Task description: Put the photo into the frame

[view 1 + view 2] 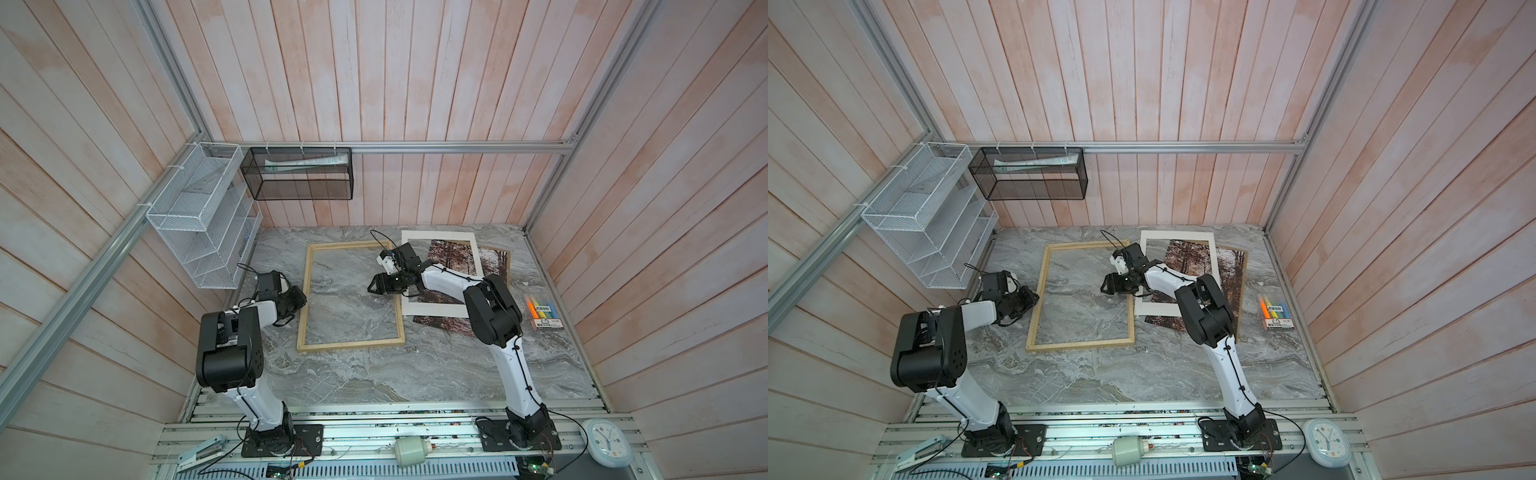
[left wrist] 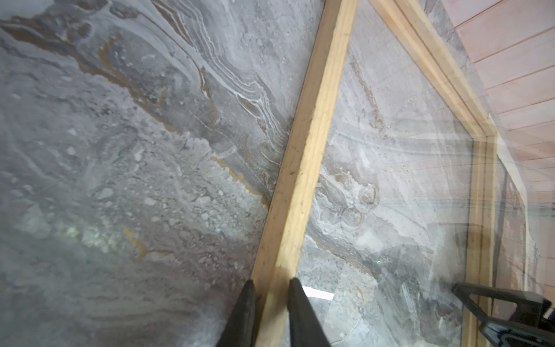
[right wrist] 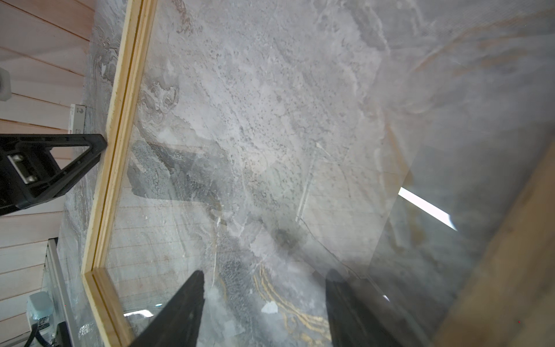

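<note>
Left gripper (image 2: 271,282) clamps rail of pale wooden picture frame (image 2: 312,144); right gripper (image 3: 265,273) wide, empty. Autumn-forest photo print (image 1: 448,257) lies beside frame under white cardboard mat (image 1: 436,235): you pin frame, clear mat first.

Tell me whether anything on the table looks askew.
The photo lies crooked under the white mat, its corners poking out at an angle, not squared with the mat or the frame. Nothing looks spilled or broken.

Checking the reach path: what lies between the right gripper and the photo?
The frame's right rail, then the white mat's left border lying over the photo; both top views show it.
</note>
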You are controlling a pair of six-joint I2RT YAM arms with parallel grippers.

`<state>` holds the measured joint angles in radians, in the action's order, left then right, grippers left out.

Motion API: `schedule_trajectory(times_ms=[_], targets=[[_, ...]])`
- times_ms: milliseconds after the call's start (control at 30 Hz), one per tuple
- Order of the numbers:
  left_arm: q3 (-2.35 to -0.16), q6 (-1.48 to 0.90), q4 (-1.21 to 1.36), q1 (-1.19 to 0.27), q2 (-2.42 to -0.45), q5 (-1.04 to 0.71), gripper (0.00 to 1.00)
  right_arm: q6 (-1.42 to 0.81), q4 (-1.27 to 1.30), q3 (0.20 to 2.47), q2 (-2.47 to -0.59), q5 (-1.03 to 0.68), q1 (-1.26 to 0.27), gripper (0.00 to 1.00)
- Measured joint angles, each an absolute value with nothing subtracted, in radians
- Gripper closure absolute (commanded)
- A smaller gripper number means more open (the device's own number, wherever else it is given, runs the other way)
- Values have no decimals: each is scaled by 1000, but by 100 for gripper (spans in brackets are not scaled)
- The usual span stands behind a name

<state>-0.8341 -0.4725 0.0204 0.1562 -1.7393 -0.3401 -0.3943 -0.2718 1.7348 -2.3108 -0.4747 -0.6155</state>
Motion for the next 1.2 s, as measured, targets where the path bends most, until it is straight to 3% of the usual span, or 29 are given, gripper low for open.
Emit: schedule_trajectory(times_ms=[1200], targets=[[-846, -479, 31, 157, -1752, -352, 85, -305, -453, 1851, -2311, -311, -650, 33]])
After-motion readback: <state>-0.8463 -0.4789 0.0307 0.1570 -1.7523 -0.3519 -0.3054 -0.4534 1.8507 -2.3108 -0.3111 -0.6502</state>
